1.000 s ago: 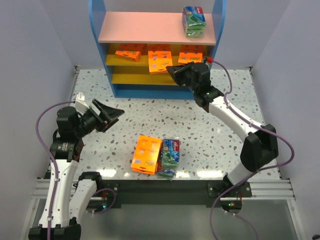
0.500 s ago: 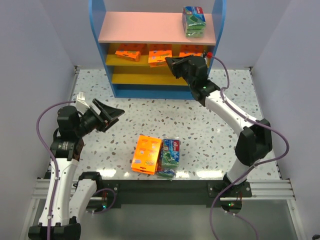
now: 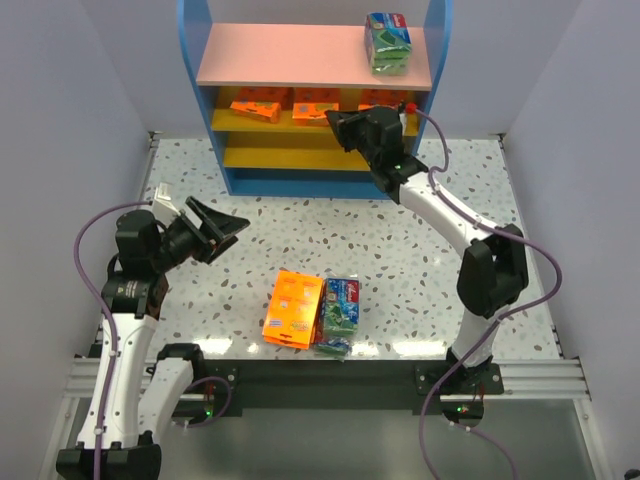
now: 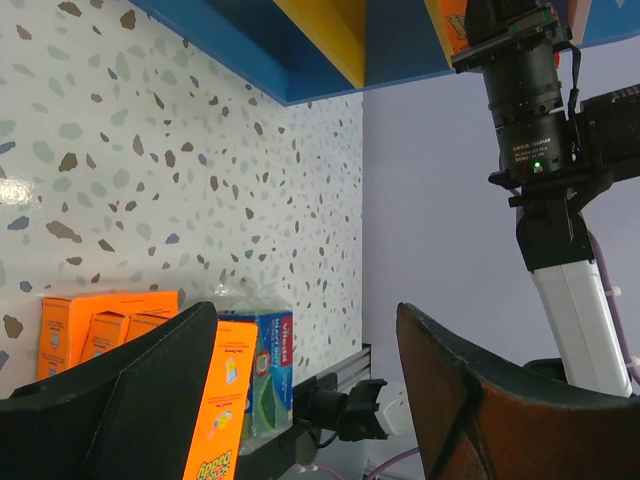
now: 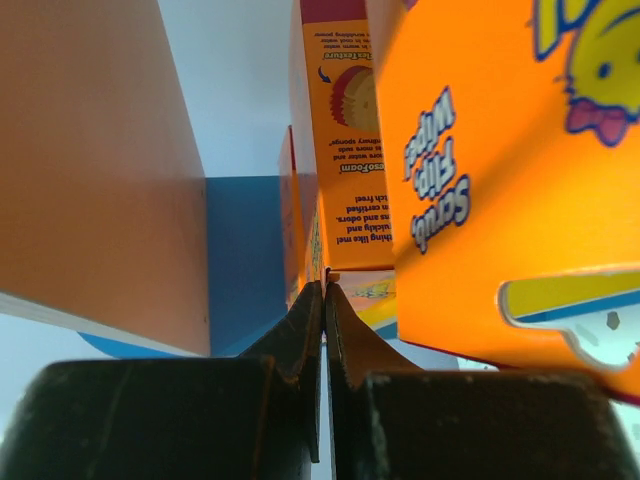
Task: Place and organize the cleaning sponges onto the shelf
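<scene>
The shelf (image 3: 290,55) stands at the back of the table. A stack of two green-and-blue packs (image 3: 388,42) lies on its pink top board. Three orange cleaning sponges (image 3: 318,103) sit in a row on the upper yellow board. My right gripper (image 3: 333,119) is shut at the front of that board, its tips (image 5: 323,287) against the lower edge of an orange pack (image 5: 352,150). Near the front edge of the table lie stacked orange packs (image 3: 294,308) with a green-and-blue pack (image 3: 340,313) against their right side. My left gripper (image 3: 235,226) hovers open and empty to their upper left.
Grey walls close in the table on both sides. The lower yellow board (image 3: 290,157) carries nothing. In the left wrist view the orange pack (image 4: 222,400) and green-blue pack (image 4: 262,365) lie by the table's edge, with the right arm (image 4: 530,110) reaching toward the shelf's upper yellow board.
My right gripper has moved up and left toward the shelf. The middle orange pack, which stuck out over the board's front, now sits deeper in. The left arm has not moved.
</scene>
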`<state>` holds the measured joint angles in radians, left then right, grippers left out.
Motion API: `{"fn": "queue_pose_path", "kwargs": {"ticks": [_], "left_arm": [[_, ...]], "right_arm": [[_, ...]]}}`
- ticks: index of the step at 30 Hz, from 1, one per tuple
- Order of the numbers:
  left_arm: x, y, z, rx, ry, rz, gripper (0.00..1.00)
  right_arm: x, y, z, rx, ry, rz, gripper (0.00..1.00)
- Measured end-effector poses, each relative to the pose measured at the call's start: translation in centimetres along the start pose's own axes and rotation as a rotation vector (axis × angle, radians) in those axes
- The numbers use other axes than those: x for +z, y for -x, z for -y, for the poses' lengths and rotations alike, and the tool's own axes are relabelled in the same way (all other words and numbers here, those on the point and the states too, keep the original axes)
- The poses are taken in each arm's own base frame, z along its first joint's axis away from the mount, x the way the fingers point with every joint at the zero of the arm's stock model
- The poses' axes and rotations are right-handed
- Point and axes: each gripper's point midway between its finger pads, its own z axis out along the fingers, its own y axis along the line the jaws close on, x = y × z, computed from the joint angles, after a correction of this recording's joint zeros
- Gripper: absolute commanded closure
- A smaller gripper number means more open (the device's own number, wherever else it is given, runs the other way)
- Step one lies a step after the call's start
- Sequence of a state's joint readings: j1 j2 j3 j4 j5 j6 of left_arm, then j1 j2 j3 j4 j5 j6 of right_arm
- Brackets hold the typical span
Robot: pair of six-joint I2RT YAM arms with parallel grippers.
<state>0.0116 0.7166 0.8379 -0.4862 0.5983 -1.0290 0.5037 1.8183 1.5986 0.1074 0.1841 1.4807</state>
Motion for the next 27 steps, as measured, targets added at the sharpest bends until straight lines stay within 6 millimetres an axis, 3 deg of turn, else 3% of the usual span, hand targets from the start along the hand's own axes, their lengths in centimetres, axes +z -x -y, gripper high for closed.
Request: {"fn": "queue_pose_path", "kwargs": {"ticks": [3,9,10,15,21,27], "left_arm": [[0.1,0.0,-0.1,-0.002,0.002,-0.002,0.22],[0.1,0.1,0.0,0.002,-0.002,0.001,0.22],[0.1,0.1,0.1,0.002,-0.003,0.002,0.22],[0.1,0.1,0.0,0.002,-0.003,0.002,0.21],[0.1,0.1,0.0,0.001,-0.001,0.002,0.19],[-0.2,-0.2,-0.6,-0.008,0.024,0.011,0.18]], "right_arm": [[0.5,-0.1,-0.5,0.003,0.011,0.0,0.95],[1.1,-0.5,-1.5,0.005,0.033,-0.019,0.69],[1.0,-0.5,-1.7,0.003,0.037,-0.023,0.59],[0.6,-0.9,-2.2,-0.007,0.06,-0.048,0.4],[-3.3,-1.0,-2.8,-0.036,0.07,-0.094,0.25],[-9.6,-1.6,-3.7,-0.075,0.096,-0.194,0.21]]}}
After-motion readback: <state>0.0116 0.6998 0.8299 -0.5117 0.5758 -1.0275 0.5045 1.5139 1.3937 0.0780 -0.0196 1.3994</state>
